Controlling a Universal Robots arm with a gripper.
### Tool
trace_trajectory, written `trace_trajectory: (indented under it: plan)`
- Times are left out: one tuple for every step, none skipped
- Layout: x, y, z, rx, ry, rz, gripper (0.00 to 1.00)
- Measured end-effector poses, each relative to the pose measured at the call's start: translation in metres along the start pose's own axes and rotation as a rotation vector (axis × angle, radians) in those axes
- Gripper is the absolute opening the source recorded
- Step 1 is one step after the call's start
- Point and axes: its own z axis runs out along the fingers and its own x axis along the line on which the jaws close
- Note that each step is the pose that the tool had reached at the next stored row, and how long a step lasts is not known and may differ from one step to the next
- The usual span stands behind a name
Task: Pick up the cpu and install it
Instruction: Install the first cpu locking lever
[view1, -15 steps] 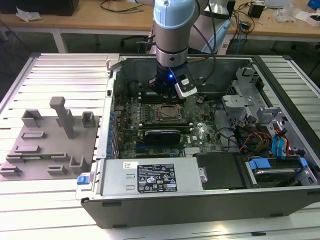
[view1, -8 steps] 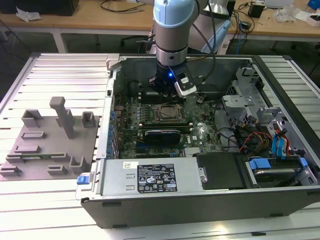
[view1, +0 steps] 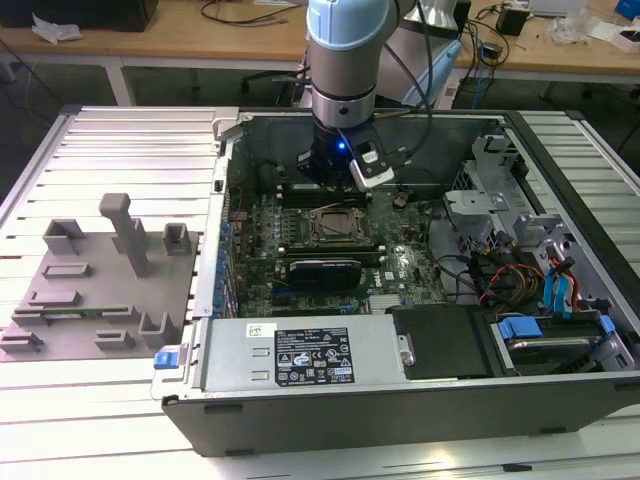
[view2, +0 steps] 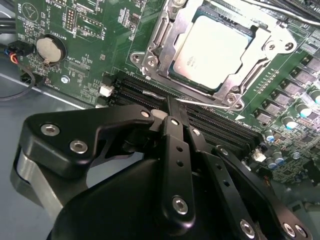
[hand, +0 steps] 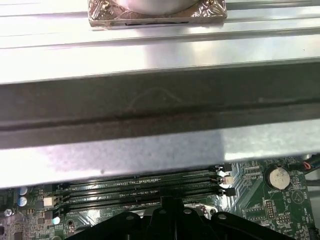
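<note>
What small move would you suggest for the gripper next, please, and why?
Probably a short push on the latch lever to lock it, if it isn't hooked yet; I can't tell. In the second wrist view the cpu already lies in the socket frame, and the gripper, fingers shut and empty, has its tip right beside that thin lever.

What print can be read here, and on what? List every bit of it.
No text here can be quoted with confidence.
Power supply label, exterior view: lines of print and symbols, too small to read.
cpu, second wrist view: faint marking on its metal top, too blurred to read.
Motherboard: white lettering, too small to read.
Coin cell battery: stamped marks, unreadable.
</note>
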Motion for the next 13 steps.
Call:
trace_trajectory:
  plan:
    - [-0.0001, 0.0002, -0.0009, 0.0001, 0.0000, 0.000, 0.11]
    - [-0.0001, 0.0002, -0.0013, 0.0000, -0.0001, 0.000, 0.11]
    - [-0.0001, 0.0003, -0.0012, -0.0001, -0.0002, 0.000, 0.11]
    - [-0.0001, 0.0002, -0.0012, 0.0002, -0.0002, 0.000, 0.11]
    - [-0.0001, 0.0002, -0.0013, 0.0005, -0.0002, 0.000, 0.11]
    - [-0.0001, 0.0002, -0.0013, 0.0009, -0.0001, 0.000, 0.11]
    - [0.0000, 0.0000, -0.0013, 0.0008, -0.0011, 0.000, 0.11]
    - [0.0002, -0.0002, -0.0013, 0.0005, -0.0049, -0.001, 0.11]
    - [0.0004, -0.0003, -0.0010, -0.0006, -0.0123, -0.002, 0.11]
    - [0.0008, -0.0004, -0.0005, -0.0019, -0.0240, -0.004, 0.11]
    - [0.0010, -0.0005, -0.0005, -0.0023, -0.0276, -0.004, 0.11]
    - [0.0012, -0.0005, -0.0005, -0.0025, -0.0285, -0.005, 0.11]
    - [0.0016, -0.0006, -0.0002, -0.0028, -0.0313, -0.005, 0.11]
